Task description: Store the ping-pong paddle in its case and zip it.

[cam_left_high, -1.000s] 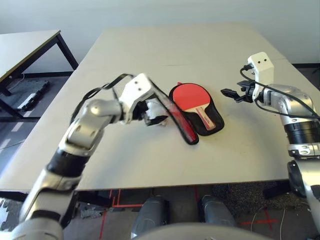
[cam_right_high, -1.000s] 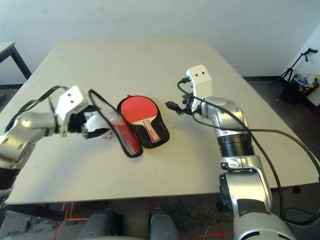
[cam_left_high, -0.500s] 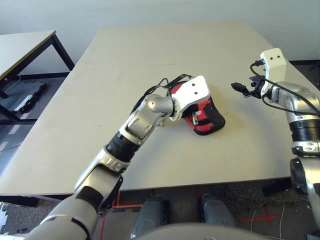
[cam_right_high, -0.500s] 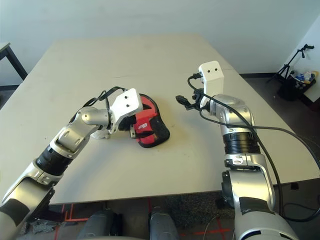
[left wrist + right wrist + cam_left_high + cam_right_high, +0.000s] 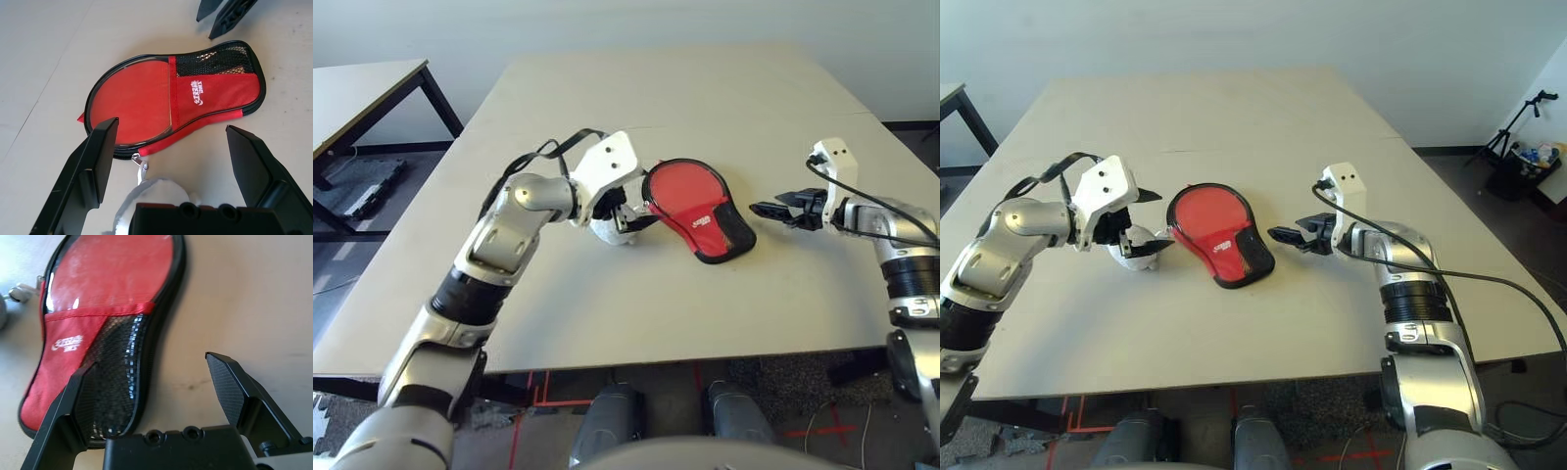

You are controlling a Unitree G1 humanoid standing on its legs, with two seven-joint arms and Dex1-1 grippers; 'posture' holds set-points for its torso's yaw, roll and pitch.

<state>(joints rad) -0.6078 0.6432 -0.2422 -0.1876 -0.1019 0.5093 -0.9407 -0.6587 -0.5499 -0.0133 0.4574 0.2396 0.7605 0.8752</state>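
The red case [image 5: 697, 209] lies flat mid-table with its top flap folded down, black mesh and white logo [image 5: 197, 92] facing up. The ping-pong paddle is inside it, its red face showing through the clear window. The zipper pull [image 5: 142, 164] lies at the round end, and the seam there looks unzipped. My left gripper [image 5: 641, 201] is open just left of the round end, with nothing held; its fingers [image 5: 100, 156] frame the case. My right gripper [image 5: 1283, 235] is open and low over the table, just right of the handle end [image 5: 112, 396] and apart from it.
A small whitish round pouch [image 5: 612, 231] sits under my left gripper, clipped to the case's zipper pull. A second table [image 5: 362, 93] stands far left beyond the edge. A tripod and clutter [image 5: 1518, 147] stand on the floor to the right.
My left gripper has folded the flap down over the paddle, let go and pulled back left. My right gripper has dropped lower and come closer to the handle end.
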